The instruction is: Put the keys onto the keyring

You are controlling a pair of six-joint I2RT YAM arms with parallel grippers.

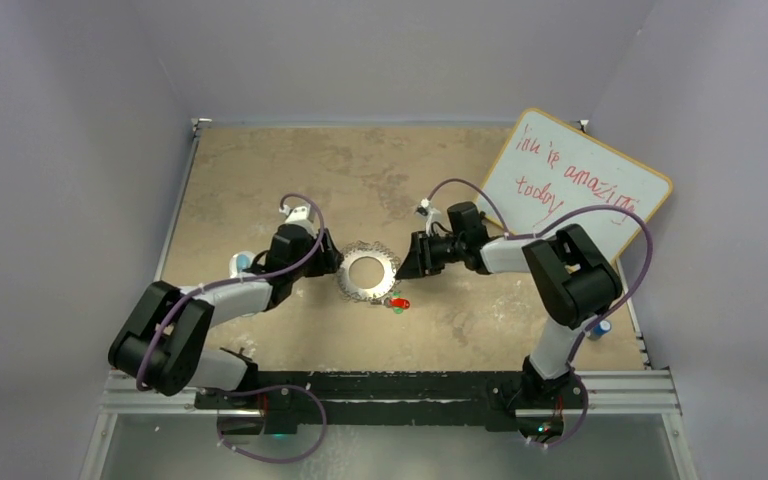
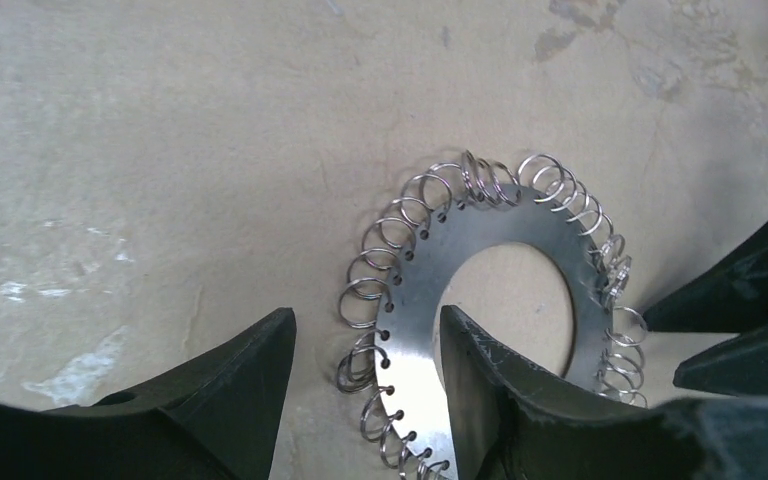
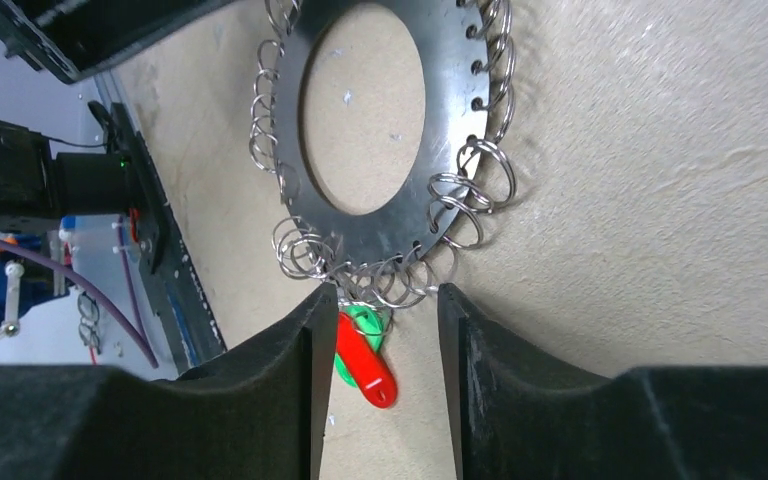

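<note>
Left claw [image 2: 367, 320] stands open beside the keyring [image 2: 520, 222] as the right claw [image 3: 385, 300], also open, is near the keys [image 3: 365, 365] on the counter [image 3: 660, 200] at its loops [image 3: 475, 185], where a misjudged close could snag wire or flick them away.

Left fingers [image 2: 215, 400] parted, right fingers [image 3: 260, 400] parted, both held low, facing each other

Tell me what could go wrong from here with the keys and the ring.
1. The right gripper stands open near the keys, which lie right against the keyring's fringe of loops. Closing on them may pinch a loop too, or flick the small keys aside.
2. The left gripper is at the ring's left outer edge. An uneven squeeze could slide or tip the flat ring on the table.
</note>
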